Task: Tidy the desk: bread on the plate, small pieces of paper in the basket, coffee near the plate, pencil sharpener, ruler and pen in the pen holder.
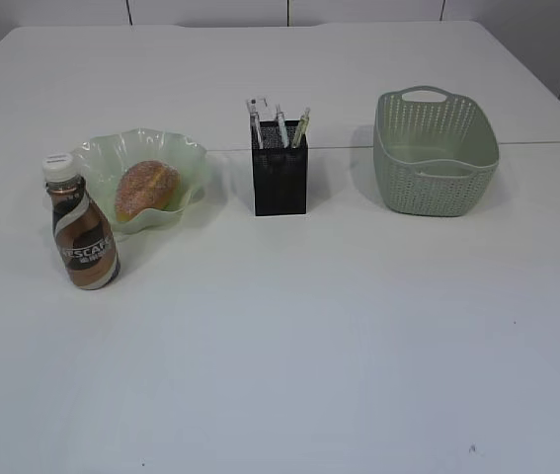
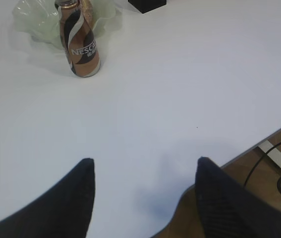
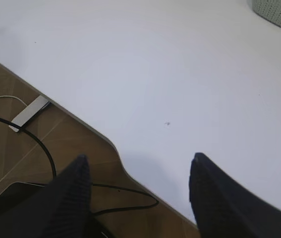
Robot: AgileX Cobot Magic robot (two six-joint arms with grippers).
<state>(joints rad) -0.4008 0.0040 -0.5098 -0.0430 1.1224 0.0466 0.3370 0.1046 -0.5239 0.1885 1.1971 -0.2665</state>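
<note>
On the white desk (image 1: 319, 326) the sugared bread (image 1: 146, 189) lies in the ruffled green plate (image 1: 186, 158). The Nescafe coffee bottle (image 1: 80, 235) stands upright just left and in front of the plate; it also shows in the left wrist view (image 2: 81, 47). The black mesh pen holder (image 1: 280, 179) holds several items that stick out of its top. The sage-green basket (image 1: 436, 150) stands at the right. The paper pieces do not show. My left gripper (image 2: 142, 161) and right gripper (image 3: 138, 158) are open and empty over the desk's near edge, outside the exterior view.
The desk's near edge (image 3: 108, 141) runs under both grippers, with brown floor, black cables (image 3: 36, 144) and a white power strip (image 3: 28, 113) below. A seam (image 1: 536, 144) crosses the desk behind the basket.
</note>
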